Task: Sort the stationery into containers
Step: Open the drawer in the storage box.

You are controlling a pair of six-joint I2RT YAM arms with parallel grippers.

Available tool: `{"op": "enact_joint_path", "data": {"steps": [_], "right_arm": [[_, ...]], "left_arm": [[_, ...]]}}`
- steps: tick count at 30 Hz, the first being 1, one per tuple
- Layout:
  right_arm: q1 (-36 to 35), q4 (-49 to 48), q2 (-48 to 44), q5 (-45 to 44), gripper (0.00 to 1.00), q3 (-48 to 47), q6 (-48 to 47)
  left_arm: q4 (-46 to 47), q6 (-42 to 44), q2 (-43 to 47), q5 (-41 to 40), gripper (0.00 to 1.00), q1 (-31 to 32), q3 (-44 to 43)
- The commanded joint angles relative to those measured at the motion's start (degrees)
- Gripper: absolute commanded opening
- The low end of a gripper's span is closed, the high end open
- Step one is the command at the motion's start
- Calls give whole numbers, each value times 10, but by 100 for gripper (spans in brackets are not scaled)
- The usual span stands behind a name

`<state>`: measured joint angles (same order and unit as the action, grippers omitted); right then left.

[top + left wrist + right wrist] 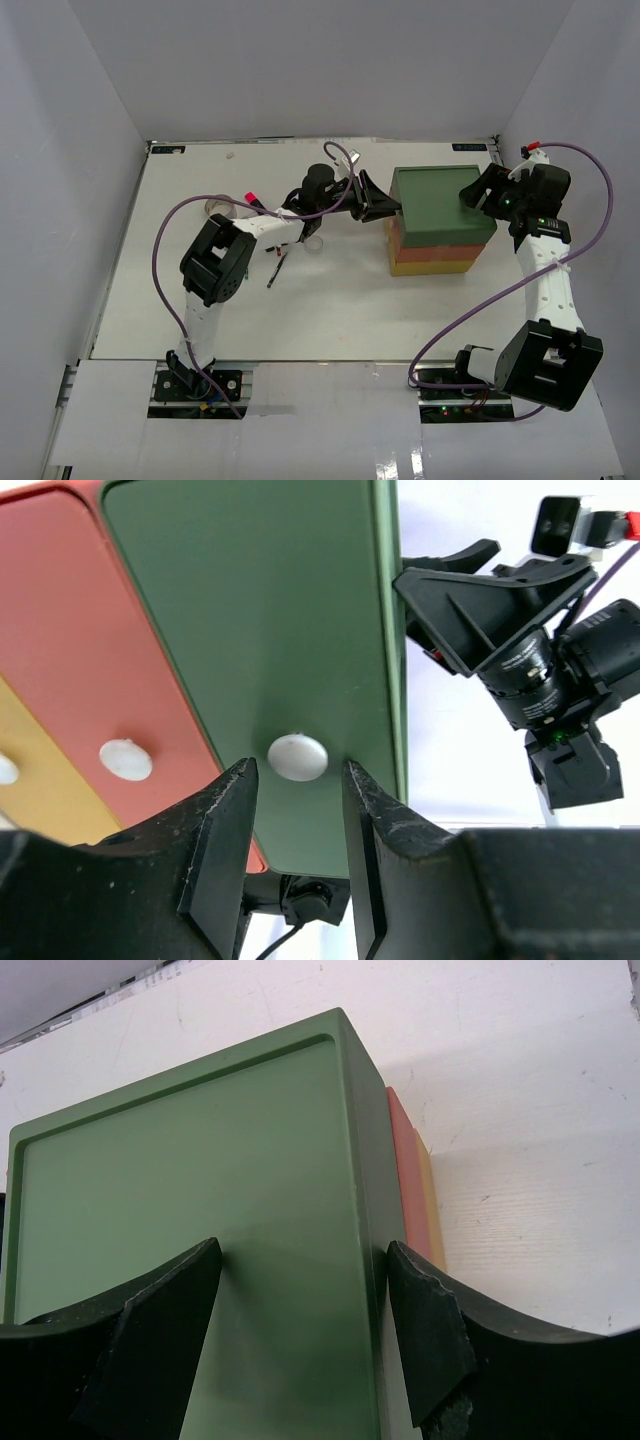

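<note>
Nothing looks sorted yet: the drawer stack (440, 215) sits closed right of centre, the right gripper (305, 1250) straddling its green top, grip unclear, the left gripper (297, 768) half-open flanking the green drawer's white knob (297, 756), while a highlighter (255, 202) and thin pen (277, 270) lie loose at left.

Top view overhead, facing down; wrist views close-up, opposite sides; all share drawer stack (430, 205).

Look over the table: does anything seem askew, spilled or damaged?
Nothing stands out. The drawer stack stands upright, its three drawers closed in the left wrist view. A dark pen lies loose on the table, simply unsorted.
</note>
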<state>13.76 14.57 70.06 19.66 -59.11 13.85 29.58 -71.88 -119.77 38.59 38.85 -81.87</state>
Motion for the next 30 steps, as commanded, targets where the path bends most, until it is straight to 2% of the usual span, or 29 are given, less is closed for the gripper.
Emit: {"op": "enact_joint_path", "data": {"steps": [1, 11, 21, 30], "right_arm": [[-10, 6, -9, 30, 72, 10, 15], [-10, 5, -8, 35, 72, 9, 13], [-10, 3, -7, 32, 70, 13, 13], [-10, 7, -6, 10, 68, 14, 13]], "left_arm": [[36, -6, 39, 10, 49, 3, 1], [45, -2, 30, 4, 48, 3, -5], [43, 3, 31, 4, 15, 3, -5], [24, 19, 49, 9, 4, -11, 20]]}}
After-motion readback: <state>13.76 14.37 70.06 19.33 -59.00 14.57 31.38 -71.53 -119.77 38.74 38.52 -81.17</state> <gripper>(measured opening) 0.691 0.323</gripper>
